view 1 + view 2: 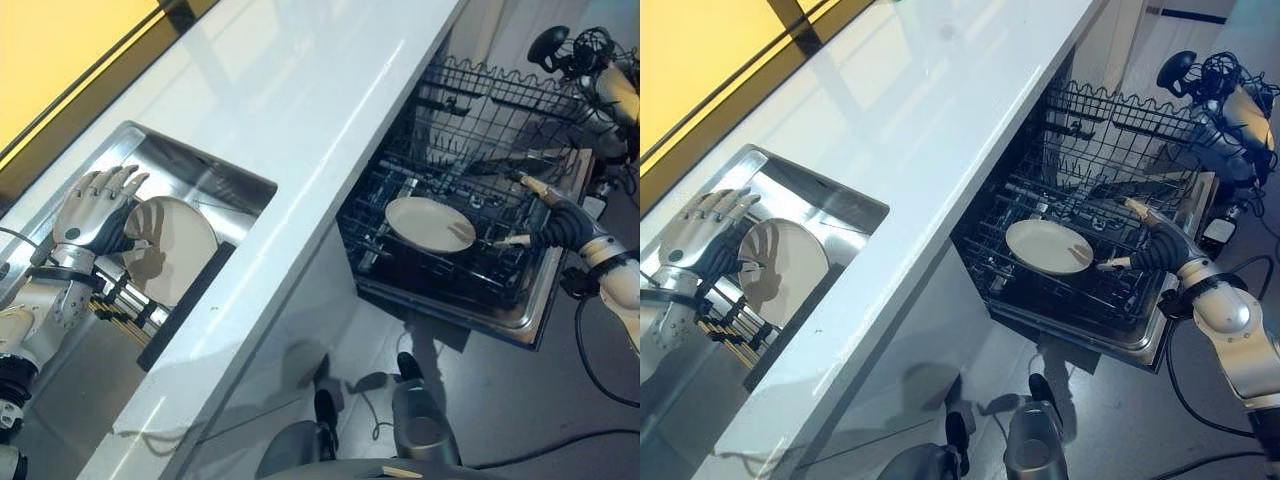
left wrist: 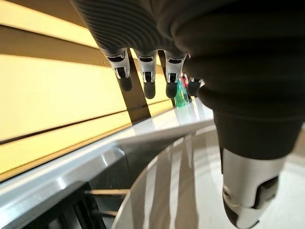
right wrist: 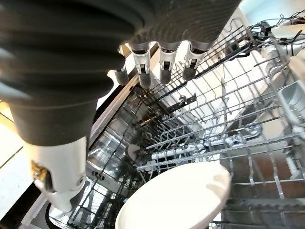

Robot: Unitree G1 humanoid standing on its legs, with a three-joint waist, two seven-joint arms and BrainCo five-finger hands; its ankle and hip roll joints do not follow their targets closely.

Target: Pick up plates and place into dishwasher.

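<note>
A pale plate [image 1: 185, 245] stands on edge in a rack inside the steel sink [image 1: 205, 168]. My left hand [image 1: 92, 212] hovers just beside its rim, open with straight fingers [image 2: 149, 86]; the plate [image 2: 190, 191] shows right under the thumb in the left wrist view. A second pale plate [image 1: 430, 223] lies tilted in the pulled-out lower dishwasher rack [image 1: 480, 110]. At that plate's right edge is my right hand [image 1: 560, 225], open, with its thumb near the rim. The right wrist view shows this plate [image 3: 181, 200] below straight fingers [image 3: 164, 71], not gripped.
A white countertop [image 1: 300, 120] runs between the sink and the dishwasher. The sink's dark rack [image 1: 125, 305] has pale tines. The wire tines of the dishwasher rack surround my right hand. A black device with cables [image 1: 590, 60] stands behind the dishwasher. On the counter stands a green bottle [image 2: 180, 95].
</note>
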